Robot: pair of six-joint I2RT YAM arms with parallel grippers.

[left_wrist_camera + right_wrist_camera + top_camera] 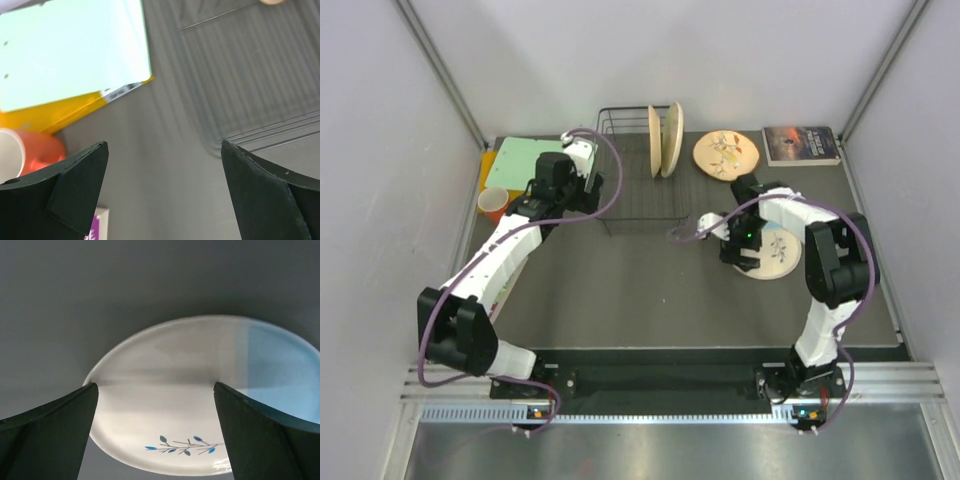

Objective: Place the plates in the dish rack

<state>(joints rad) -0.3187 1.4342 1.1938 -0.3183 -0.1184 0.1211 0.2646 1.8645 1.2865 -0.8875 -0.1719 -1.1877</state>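
Both jaws stand wide; you're holding nothing. Your right gripper (155,387) hangs low over the blue plate (175,405), which lies flat on the table (620,290) with its rim between the fingers; contact unclear. In the rack (635,195), at its right end, two plates (655,140) stand on edge. Just right of it a patterned plate (726,154) lies flat. Your left gripper (165,145) hovers over table by the rack's left end, near folder (70,55) and cup (30,150).

Black wire dish rack (640,175), two cream-tan plates (655,140) in it. Right of the rack: peach plate (726,153) with leafy print, plus a white and light-blue plate (200,365) with a blue-leaf twig. Left of it: mint folder (525,160), orange cup (493,203).
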